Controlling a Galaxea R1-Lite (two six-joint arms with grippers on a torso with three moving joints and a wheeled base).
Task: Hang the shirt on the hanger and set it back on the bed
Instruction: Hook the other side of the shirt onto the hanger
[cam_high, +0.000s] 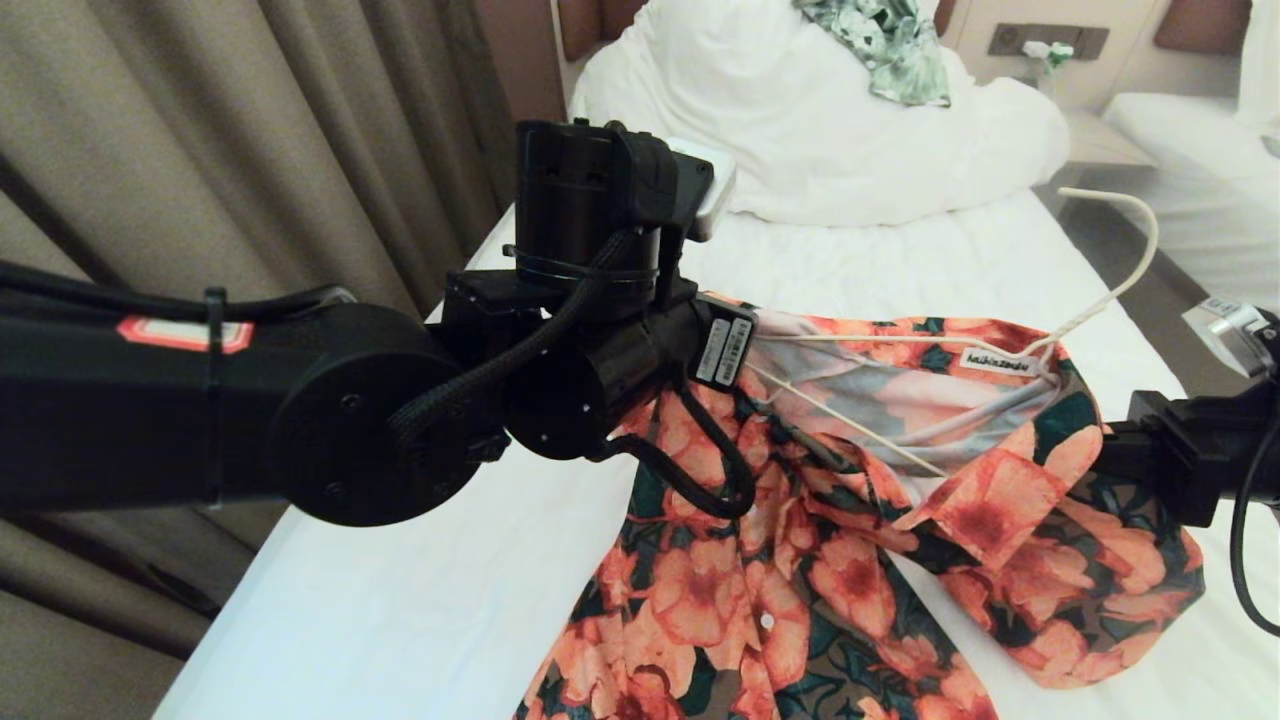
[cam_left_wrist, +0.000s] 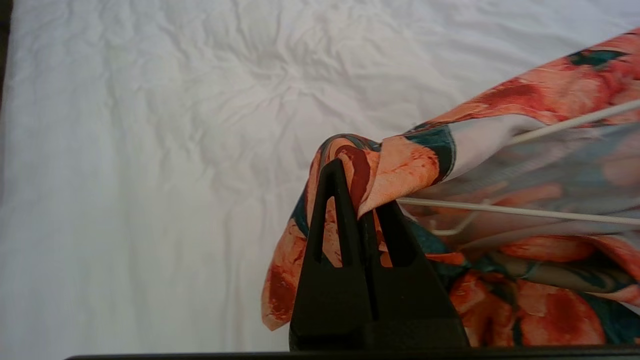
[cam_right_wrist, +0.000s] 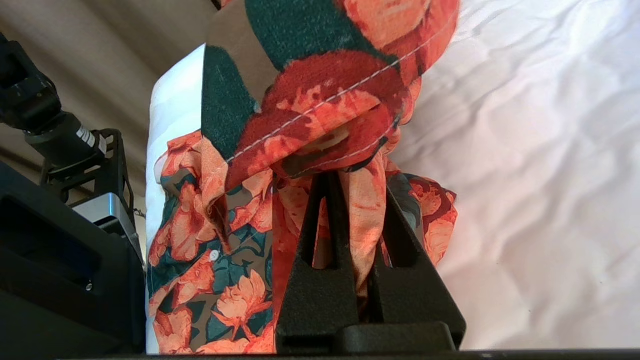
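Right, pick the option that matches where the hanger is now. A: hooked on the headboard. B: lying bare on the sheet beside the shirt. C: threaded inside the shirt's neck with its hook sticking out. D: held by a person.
C: the hanger runs inside the open collar of the shirt, its hook poking out past the neck label.

bare sheet (cam_high: 400, 600) left of shirt (cam_high: 800, 560), duvet (cam_high: 820, 130) behind

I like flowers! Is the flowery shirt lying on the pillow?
No, the orange-flowered shirt lies on the flat white sheet, below the pillow.
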